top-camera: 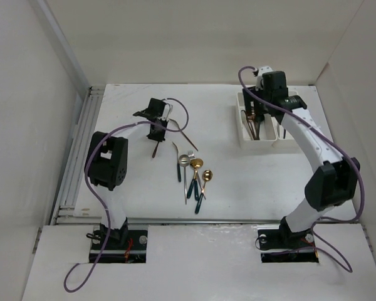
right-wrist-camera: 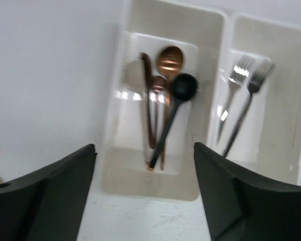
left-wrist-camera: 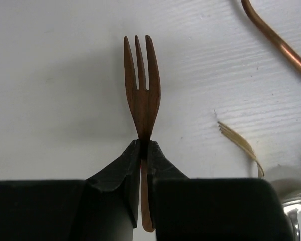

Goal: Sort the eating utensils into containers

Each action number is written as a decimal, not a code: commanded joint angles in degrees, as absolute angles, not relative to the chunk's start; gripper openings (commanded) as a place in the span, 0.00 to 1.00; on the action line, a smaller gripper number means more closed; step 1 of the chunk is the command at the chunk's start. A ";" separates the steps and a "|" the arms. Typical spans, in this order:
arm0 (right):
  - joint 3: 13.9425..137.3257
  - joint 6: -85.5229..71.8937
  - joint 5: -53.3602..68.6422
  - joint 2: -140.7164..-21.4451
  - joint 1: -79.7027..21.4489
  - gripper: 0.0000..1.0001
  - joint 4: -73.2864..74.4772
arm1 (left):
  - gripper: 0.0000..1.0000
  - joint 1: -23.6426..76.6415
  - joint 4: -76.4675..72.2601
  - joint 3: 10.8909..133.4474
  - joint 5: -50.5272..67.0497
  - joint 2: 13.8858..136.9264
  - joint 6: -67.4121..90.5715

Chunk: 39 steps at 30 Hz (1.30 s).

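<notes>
Left wrist, wood-brown fork point(left-wrist-camera: 142, 95) clamped between fingers point(left-wrist-camera: 118, 173)

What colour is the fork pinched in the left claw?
The fork is reddish wood-brown, clearest in the left wrist view.

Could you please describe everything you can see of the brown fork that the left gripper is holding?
The brown fork looks wooden, dark reddish-brown and matt, with three slim tines narrowing into a thin handle. The left gripper is shut on its neck, one black finger on each side, the handle running back between them. It points away from the wrist camera over the white table; whether it touches the surface cannot be told. No other utensil touches it.
</notes>
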<state>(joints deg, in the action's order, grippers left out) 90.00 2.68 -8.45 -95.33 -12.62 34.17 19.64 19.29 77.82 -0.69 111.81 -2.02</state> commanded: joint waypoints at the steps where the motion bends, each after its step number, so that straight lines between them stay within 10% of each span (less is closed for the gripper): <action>1: 87.73 8.35 1.10 -86.76 -19.23 0.87 25.86 | 0.00 18.11 19.87 82.07 -0.62 99.09 -1.40; 2: 85.45 8.35 3.23 -85.18 -20.29 1.00 21.05 | 0.00 18.11 19.25 82.87 -0.62 97.23 -1.41; 12: 90.13 2.55 13.70 -88.49 -38.92 1.00 0.70 | 0.00 20.37 -1.92 80.52 15.38 77.71 4.21; 39: 90.62 -7.13 19.94 -94.57 -36.39 0.84 -6.86 | 0.00 24.79 -11.60 67.85 12.48 64.87 1.58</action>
<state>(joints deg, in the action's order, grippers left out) 91.88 -7.75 18.72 -97.84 -37.41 -3.99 24.40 -8.99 68.38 12.82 67.33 1.76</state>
